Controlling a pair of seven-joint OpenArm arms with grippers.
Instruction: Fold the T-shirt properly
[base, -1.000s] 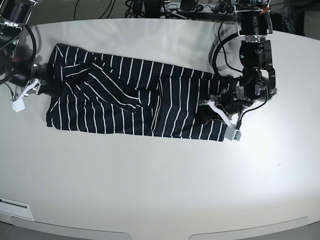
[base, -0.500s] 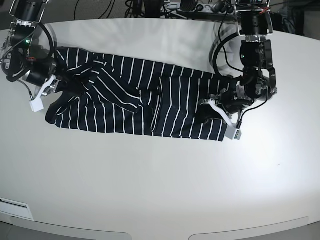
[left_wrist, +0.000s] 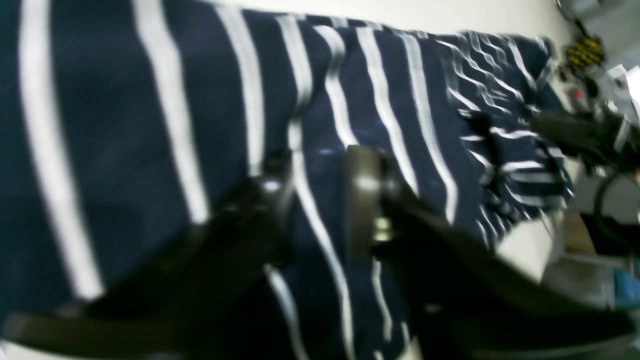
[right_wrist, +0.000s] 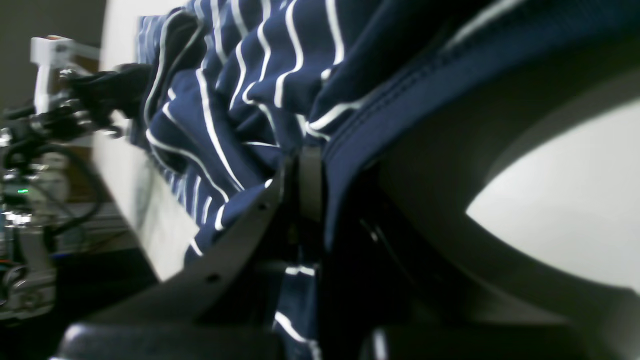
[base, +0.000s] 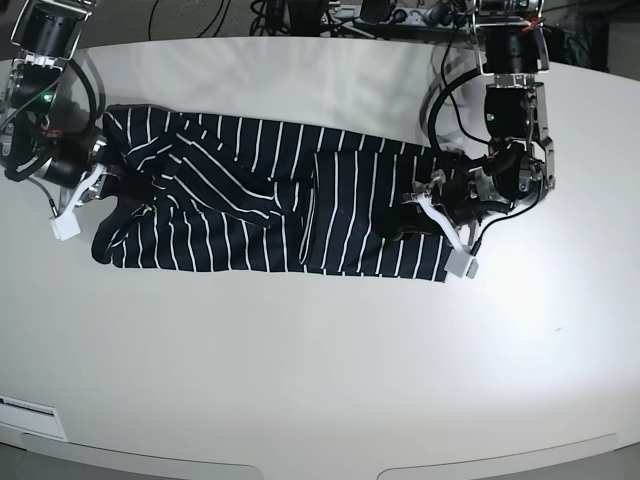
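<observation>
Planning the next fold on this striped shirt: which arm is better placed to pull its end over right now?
The right, probably. The right gripper is shut on the T-shirt's hem at that end. The left gripper has its jaws apart above the cloth at the other end, so it holds nothing.

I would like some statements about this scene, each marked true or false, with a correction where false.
1. The T-shirt lies stretched out long across the table. True.
2. The shirt is plain red. False: it is dark with thin white stripes.
3. The right gripper is closed on a hem of the shirt. True.
4. The left gripper is clamped tight on the cloth. False: its fingers stand apart over the fabric.
5. Both arms are at the same end of the shirt. False: one is at each end.
</observation>
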